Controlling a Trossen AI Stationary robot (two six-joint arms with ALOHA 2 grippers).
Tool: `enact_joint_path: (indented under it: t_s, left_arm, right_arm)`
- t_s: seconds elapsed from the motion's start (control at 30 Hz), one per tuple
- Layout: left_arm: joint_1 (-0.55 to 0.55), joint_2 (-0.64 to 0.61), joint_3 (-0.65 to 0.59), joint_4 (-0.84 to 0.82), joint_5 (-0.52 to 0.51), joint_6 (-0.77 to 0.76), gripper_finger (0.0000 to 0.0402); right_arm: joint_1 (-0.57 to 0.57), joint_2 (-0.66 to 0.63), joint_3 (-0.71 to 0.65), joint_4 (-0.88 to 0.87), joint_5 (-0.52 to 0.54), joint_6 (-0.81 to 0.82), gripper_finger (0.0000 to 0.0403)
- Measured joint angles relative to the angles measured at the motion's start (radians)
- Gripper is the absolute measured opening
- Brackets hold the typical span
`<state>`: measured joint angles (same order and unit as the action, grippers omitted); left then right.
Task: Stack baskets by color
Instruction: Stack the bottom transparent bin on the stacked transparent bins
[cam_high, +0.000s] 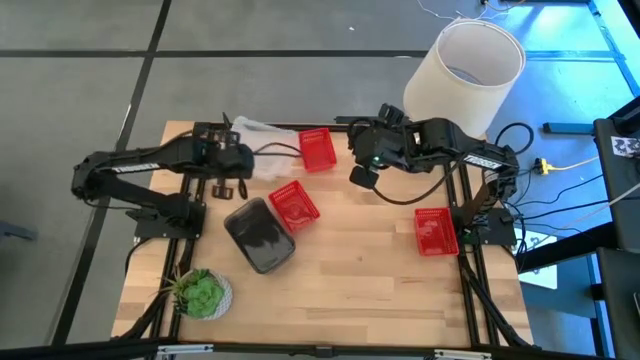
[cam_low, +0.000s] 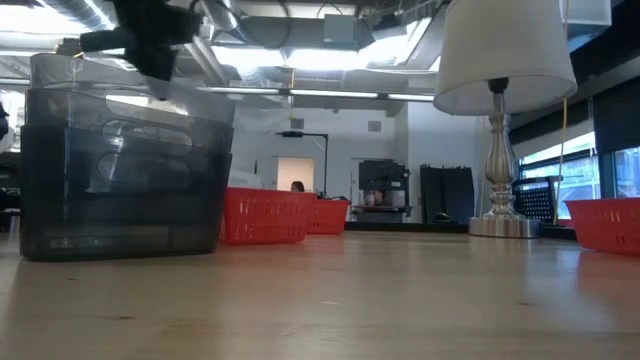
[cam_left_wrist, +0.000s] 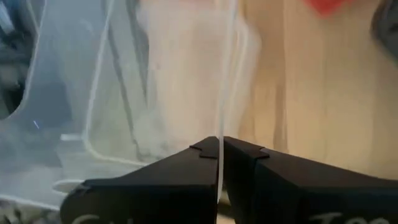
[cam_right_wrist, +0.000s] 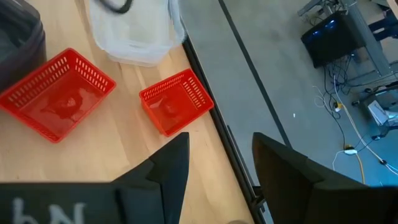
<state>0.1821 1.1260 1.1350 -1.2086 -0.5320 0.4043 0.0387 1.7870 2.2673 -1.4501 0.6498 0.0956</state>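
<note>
A clear basket (cam_high: 268, 133) is at the table's far edge, and my left gripper (cam_high: 247, 156) is shut on it. One red basket (cam_high: 316, 148) sits just to its right. Another red basket (cam_high: 294, 205) sits next to a dark grey basket (cam_high: 260, 236) toward the near side. A third red basket (cam_high: 436, 230) is at the right edge. My right gripper (cam_high: 362, 177) hangs open above the table's far middle with nothing between its fingers. In the right wrist view it (cam_right_wrist: 221, 149) looks down on two red baskets (cam_right_wrist: 57, 93) (cam_right_wrist: 176, 99) and the clear basket (cam_right_wrist: 134, 34). My left gripper pinches a thin clear wall of the clear basket (cam_left_wrist: 219, 134) between its two fingers. The wall stands edge-on and runs straight out from between the fingertips (cam_left_wrist: 249, 152). The rest of the basket (cam_left_wrist: 112, 93) spreads to one side. I cannot tell whether it is clear of the table.
A white lampshade (cam_high: 466, 68) stands at the table's far right corner. A green potted plant (cam_high: 200, 293) stands at the near left corner. The table's near middle (cam_high: 360, 290) is bare wood. Cables and stands lie on the floor to the right of the table.
</note>
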Motion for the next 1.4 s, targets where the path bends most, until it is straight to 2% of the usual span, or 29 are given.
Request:
enact_joint_path:
  t_s: [0.27,0.4,0.77,1.0,1.2,1.4]
  left_arm:
    - [0.099,-0.060,-0.001,-0.036,-0.006,-0.001,0.0000]
    - [0.132,-0.063,-0.001,-0.059,-0.004,0.032,0.0000]
    - [0.161,-0.033,-0.054,0.012,0.087,0.242,0.0000]
    - [0.190,-0.032,-0.112,0.094,0.266,0.310,0.0000]
    - [0.213,-0.032,-0.182,0.209,0.319,0.308,0.0000]
    - [0.213,-0.032,-0.185,0.310,0.392,0.308,0.0000]
  right_arm:
    - [0.000,0.000,-0.001,0.000,-0.003,0.005,0.0175]
    - [0.000,0.000,-0.001,0.001,-0.054,0.005,0.0175]
    - [0.000,0.000,-0.001,0.001,-0.077,0.007,0.0175]
    - [0.000,0.000,-0.001,0.001,-0.077,0.008,0.0175]
    - [0.000,0.000,-0.001,0.001,-0.077,0.008,0.0175]
    - [0.000,0.000,-0.001,0.001,-0.077,0.008,0.0175]
